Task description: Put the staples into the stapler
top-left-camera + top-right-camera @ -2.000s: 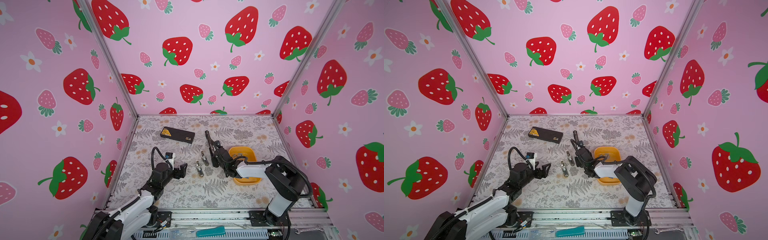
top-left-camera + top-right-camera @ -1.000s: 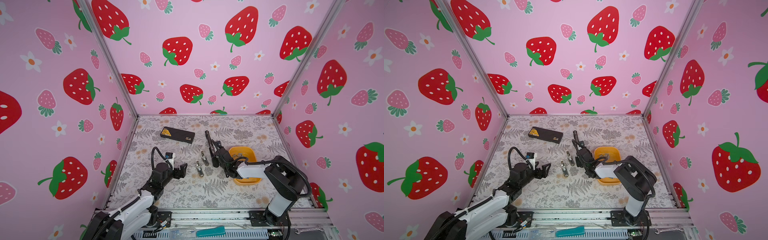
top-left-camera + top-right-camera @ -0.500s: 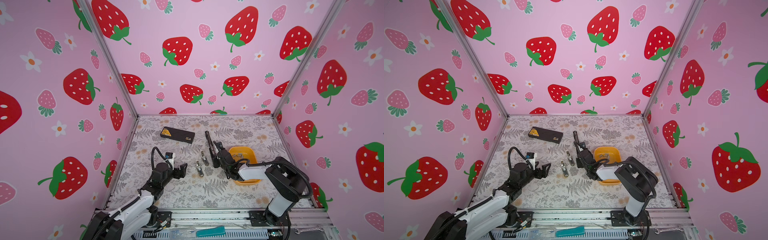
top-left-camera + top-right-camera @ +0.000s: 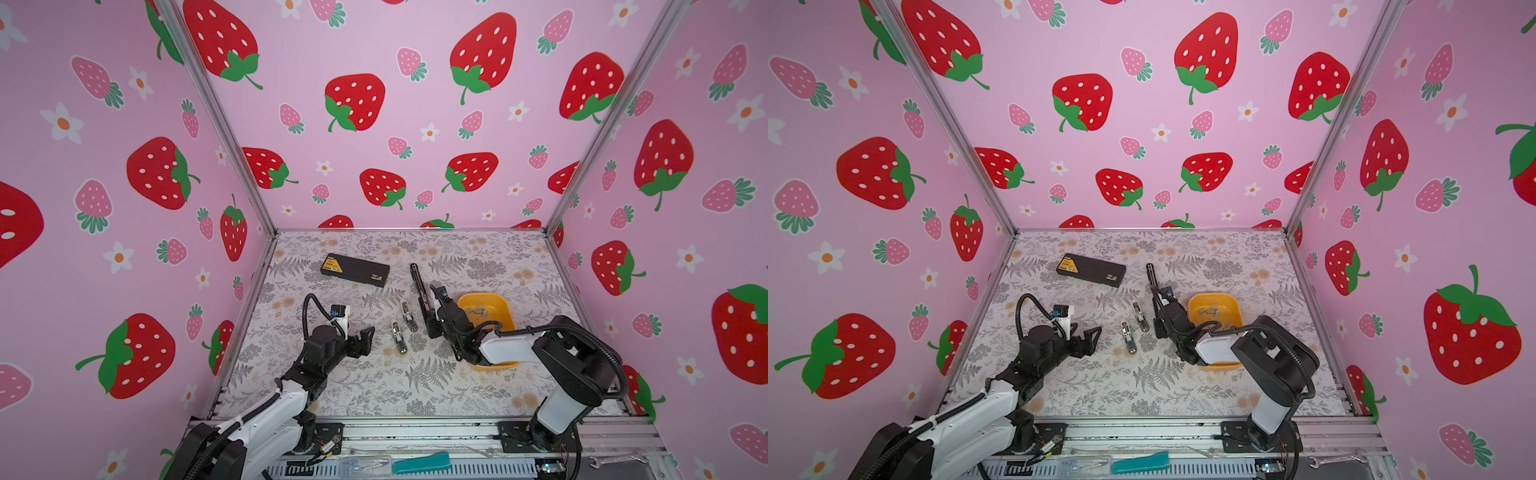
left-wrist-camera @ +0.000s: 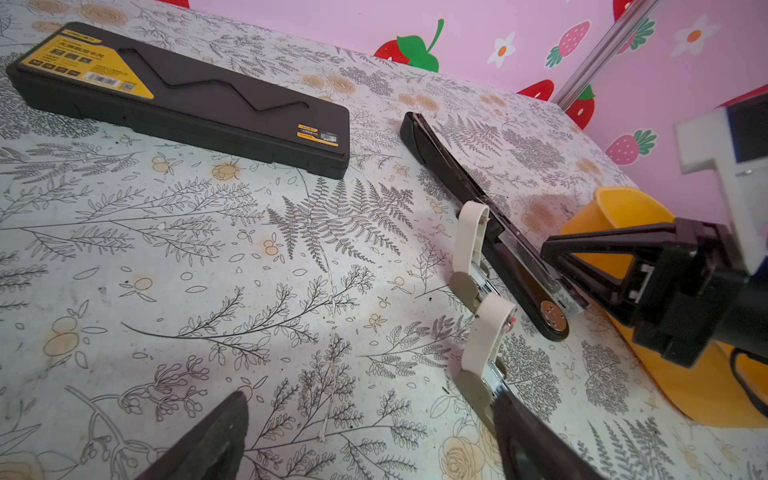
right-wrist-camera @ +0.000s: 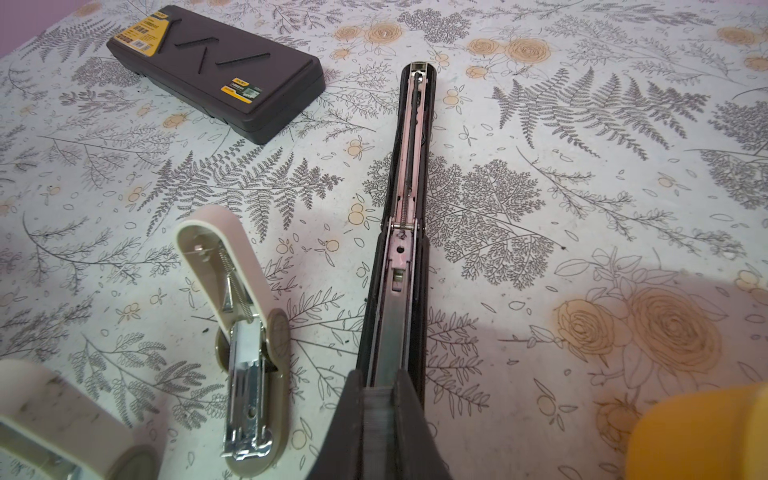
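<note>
left gripper [image 4: 367, 340] low over tabletop [image 4: 374, 390] left half, jaws spread wide; right gripper [image 4: 432, 330] near centre, jaws pressed together.

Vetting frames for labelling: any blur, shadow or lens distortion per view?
Both top views: wide-angle, frame posts splay outward, lighting even. Left wrist: mid-scene sharp, white camera mount at the picture's edge blurred. Right wrist: black stapler crisp, yellow bowl out of focus, soft shadow on the mat beside it.

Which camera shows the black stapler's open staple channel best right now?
Right wrist: it looks straight along the black stapler, into its open channel. Left wrist shows it side-on; both top views show it tiny.
</note>
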